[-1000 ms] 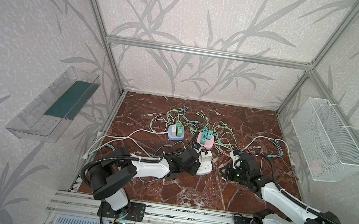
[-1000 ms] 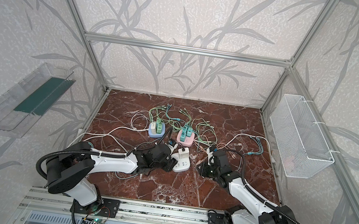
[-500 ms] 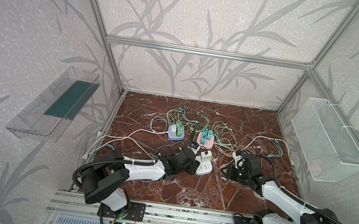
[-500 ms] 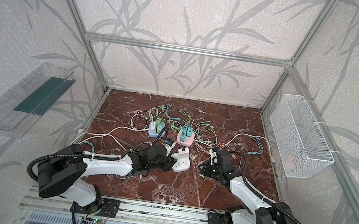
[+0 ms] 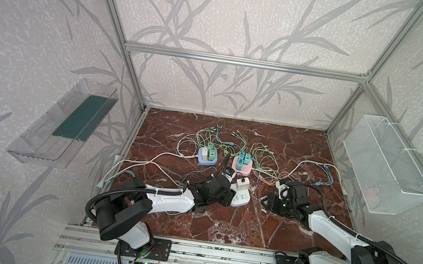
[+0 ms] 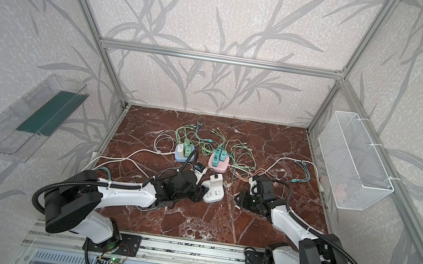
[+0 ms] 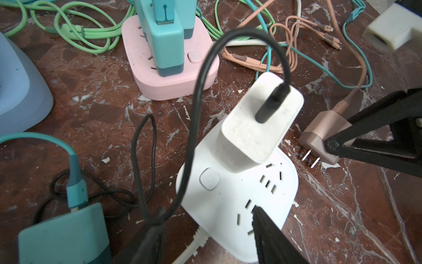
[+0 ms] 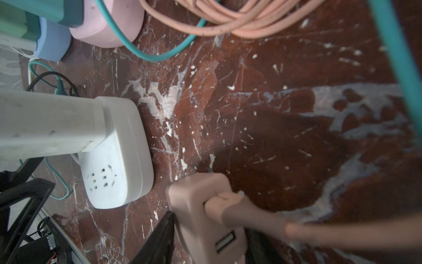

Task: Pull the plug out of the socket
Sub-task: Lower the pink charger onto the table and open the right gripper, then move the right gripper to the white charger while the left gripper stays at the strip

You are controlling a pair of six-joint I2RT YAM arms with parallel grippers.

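The pinkish-brown plug (image 7: pixel 319 139) lies out of the white socket (image 7: pixel 239 205), on the marble just beside it, with its two prongs bare. In the right wrist view the plug (image 8: pixel 201 217) sits between the fingers of my right gripper (image 8: pixel 210 228). They flank it closely, and I cannot see whether they still clamp it. My left gripper (image 7: pixel 205 224) is open over the socket's near corner, one finger (image 7: pixel 269 233) lying on its face. A white charger (image 7: pixel 258 123) with a black cable stays plugged in. Both top views show the socket (image 5: pixel 240 198) (image 6: pixel 214 194) between the grippers.
A pink power strip (image 5: pixel 241 167) and a blue one (image 5: pixel 208 159), both with chargers, stand behind the socket amid green, orange and white cables. A teal charger (image 7: pixel 64 235) lies by my left gripper. A wire basket (image 5: pixel 385 165) hangs right, a clear shelf (image 5: pixel 62 123) left.
My right gripper has come forward and down with the plug, which now rests on the floor beside the socket. The left arm has barely moved.
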